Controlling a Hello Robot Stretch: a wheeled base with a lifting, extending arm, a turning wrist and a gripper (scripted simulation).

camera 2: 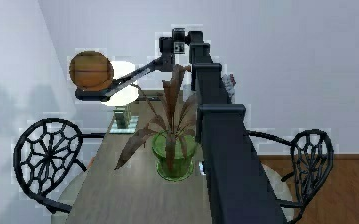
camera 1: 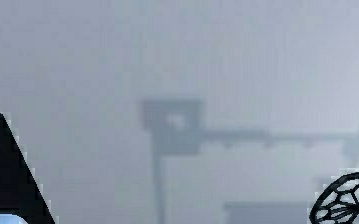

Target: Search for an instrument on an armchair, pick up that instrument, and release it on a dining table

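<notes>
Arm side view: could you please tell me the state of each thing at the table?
Instrument: off the table, hanging at the gripper's far end.
Gripper: holding the instrument.
Plant: upright in its pot on the table.
Chair at the view's left: upright at the table.
Chair at the view's right: upright at the table.
</notes>
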